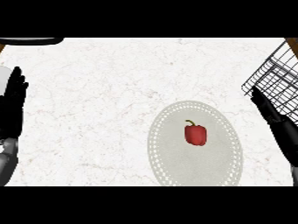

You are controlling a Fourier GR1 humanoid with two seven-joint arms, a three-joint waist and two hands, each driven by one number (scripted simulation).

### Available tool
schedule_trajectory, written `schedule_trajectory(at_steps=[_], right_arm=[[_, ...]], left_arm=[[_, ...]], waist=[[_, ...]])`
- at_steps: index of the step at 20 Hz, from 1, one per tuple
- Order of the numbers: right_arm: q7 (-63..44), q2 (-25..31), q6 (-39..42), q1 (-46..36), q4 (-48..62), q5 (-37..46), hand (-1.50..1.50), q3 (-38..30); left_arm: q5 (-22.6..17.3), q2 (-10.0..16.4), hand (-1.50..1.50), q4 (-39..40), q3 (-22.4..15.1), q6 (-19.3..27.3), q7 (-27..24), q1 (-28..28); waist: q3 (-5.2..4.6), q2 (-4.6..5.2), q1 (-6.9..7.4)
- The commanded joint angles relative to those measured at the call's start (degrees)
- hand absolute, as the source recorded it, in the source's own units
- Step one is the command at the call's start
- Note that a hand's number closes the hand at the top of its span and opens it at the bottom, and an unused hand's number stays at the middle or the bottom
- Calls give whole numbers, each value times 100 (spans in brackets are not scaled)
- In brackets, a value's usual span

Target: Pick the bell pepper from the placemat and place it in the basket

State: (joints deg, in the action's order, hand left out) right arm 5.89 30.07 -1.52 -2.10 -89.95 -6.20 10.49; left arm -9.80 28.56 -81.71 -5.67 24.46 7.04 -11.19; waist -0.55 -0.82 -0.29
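Pepper not picked yet: it sits near the middle of the placemat, well apart from both hands. It's red and blocky, green stem curling off its far end. Right hand is flat, fingers straight, holding nothing, between mat and basket; probably the picker, since the basket is on its side. Left hand is open, fingers up, resting at the left edge.

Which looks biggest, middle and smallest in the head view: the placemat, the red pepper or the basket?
1. placemat: biggest.
2. basket: looks smaller, but the picture's edge cuts it off, so its true place is unsure.
3. bell pepper: smallest.
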Motion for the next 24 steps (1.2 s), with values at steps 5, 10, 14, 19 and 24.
schedule_trajectory(at_steps=[5, 10, 14, 19, 24], right_arm=[[-658, -110, -1846, 74, -823, 890, 150, -859], [204, -1495, -3212, -599, -729, 2312, -150, 208], [-715, -1812, -4582, -597, -215, 3670, -150, -44], [-2350, -1987, -4761, -180, -547, 5446, -150, -93], [-3702, -1595, -2638, 247, -569, 5921, -150, 189]], left_arm=[[-127, -122, 0, -197, 24, -305, -99, 37], [-399, -372, 0, 168, -126, -793, -136, -280], [-309, -354, 0, -20, -165, -667, -3, -205], [-326, -195, 0, -200, -68, -655, 198, -71], [-356, -264, 0, -111, -47, -693, 28, 5]], waist=[[42, 36, -130], [39, 114, 38], [22, 92, 42], [4, 2, -91], [-39, 11, -175]])
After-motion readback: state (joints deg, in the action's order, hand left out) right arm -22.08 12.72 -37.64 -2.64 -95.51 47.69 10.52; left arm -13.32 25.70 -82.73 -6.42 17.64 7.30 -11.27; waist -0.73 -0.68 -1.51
